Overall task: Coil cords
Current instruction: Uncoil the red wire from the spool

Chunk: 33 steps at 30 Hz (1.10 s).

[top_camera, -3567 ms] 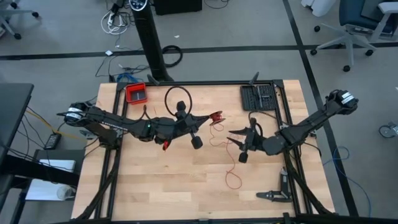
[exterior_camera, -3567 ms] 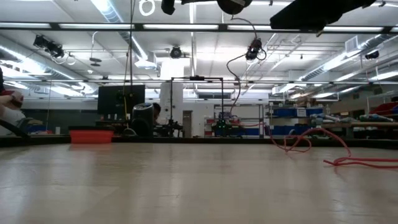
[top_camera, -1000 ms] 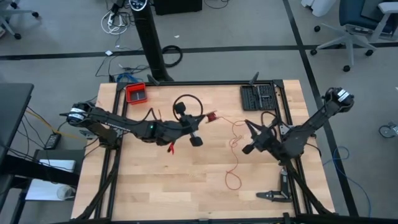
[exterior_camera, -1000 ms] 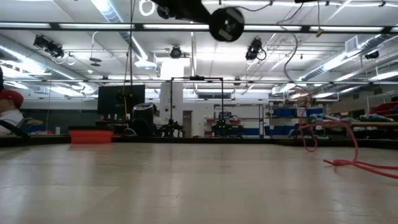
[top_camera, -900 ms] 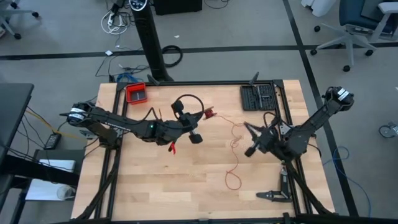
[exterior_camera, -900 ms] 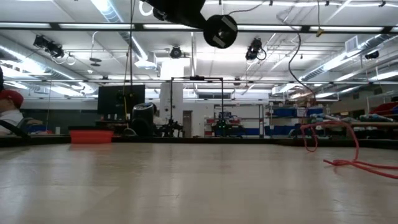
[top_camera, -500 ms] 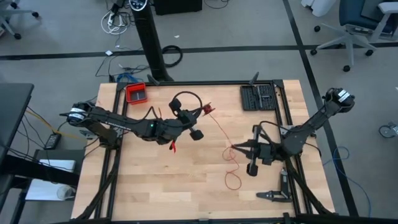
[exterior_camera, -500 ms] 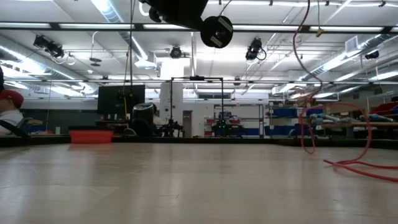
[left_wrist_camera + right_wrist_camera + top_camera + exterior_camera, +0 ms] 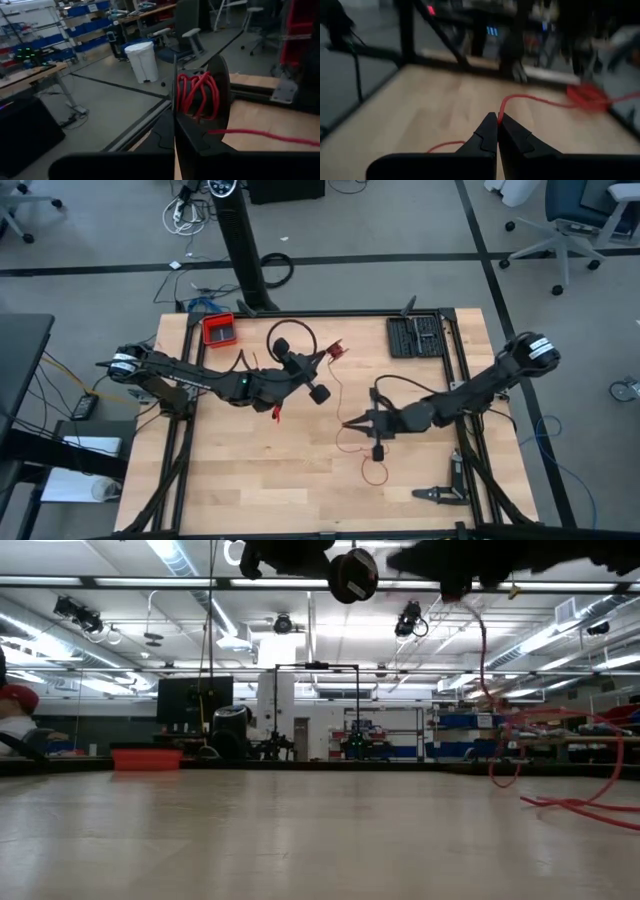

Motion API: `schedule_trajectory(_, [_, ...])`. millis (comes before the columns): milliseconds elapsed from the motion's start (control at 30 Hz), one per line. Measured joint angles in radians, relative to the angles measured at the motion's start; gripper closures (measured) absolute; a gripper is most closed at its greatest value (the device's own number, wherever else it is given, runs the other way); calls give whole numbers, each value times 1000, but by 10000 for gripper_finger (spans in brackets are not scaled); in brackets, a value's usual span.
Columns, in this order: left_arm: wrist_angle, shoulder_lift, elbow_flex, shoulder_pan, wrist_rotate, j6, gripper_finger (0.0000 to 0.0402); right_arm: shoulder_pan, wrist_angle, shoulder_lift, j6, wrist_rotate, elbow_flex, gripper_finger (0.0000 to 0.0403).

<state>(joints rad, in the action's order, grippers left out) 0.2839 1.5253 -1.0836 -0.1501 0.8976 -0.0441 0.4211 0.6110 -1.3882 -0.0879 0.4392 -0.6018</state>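
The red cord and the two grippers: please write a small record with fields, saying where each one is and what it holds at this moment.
red cord: thin; runs from the left gripper to the right gripper, then trails in loose loops on the table
coiled part: small red bundle wound at the left gripper's fingers
left gripper: over the table's far middle, shut on the bundle
right gripper: over the table's middle, shut, pinching the cord at the fingertips
table: light wood
red tray: at the far left corner, away from both grippers
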Motion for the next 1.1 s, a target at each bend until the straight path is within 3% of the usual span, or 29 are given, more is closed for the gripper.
schedule_trajectory(133, [30,0,0,-2,-67,-1,398,-47,-165,-16,108,26,0,400])
schedule_trajectory(267, [38,0,0,-3,-168,-1,398,-87,-382,13,250,115,0,400])
schedule_trajectory(567, [-21,0,0,-3,-326,-81,398,-117,-813,210,540,268,0,400])
schedule_trajectory(800, [-208,0,0,-3,-289,-200,398,-74,-991,437,681,387,0,400])
schedule_trajectory(1100, [-321,0,0,0,-64,-269,398,73,-899,622,592,505,0,400])
